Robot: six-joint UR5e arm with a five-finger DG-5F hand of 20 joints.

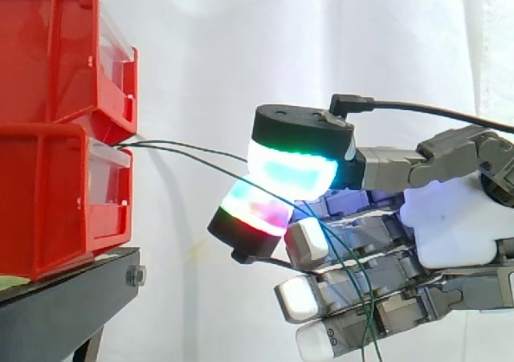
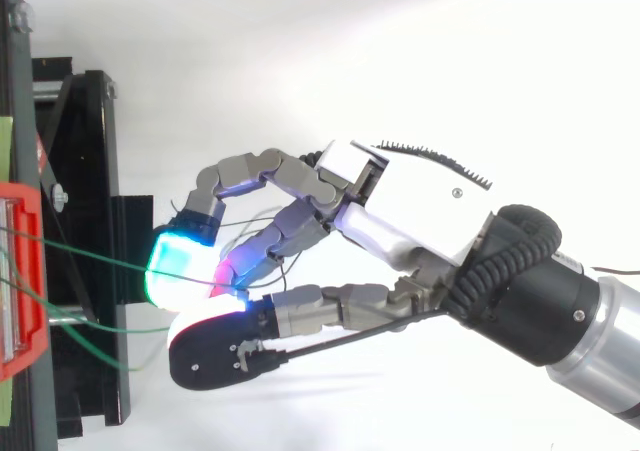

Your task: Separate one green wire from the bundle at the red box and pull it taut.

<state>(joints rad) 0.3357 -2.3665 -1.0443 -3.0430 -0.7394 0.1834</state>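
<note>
The green wires (image 1: 193, 145) leave the front of the stacked red bins (image 1: 48, 201) and run right to the hand (image 1: 450, 217), which is held well clear of the bins. Hand grasping: one wire pinched between two glowing pads (image 1: 291, 172), its stretch back to the bins nearly straight. Another wire passes the pads and hangs down across the other, curled fingers. Bins rest on a black stand (image 1: 72, 298), white curtain (image 1: 241, 49) behind

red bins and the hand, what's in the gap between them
Two thin green wires cross the gap in the side view, from the red bins to the hand's glowing pads, which pinch one of them. Nothing else lies there.
</note>
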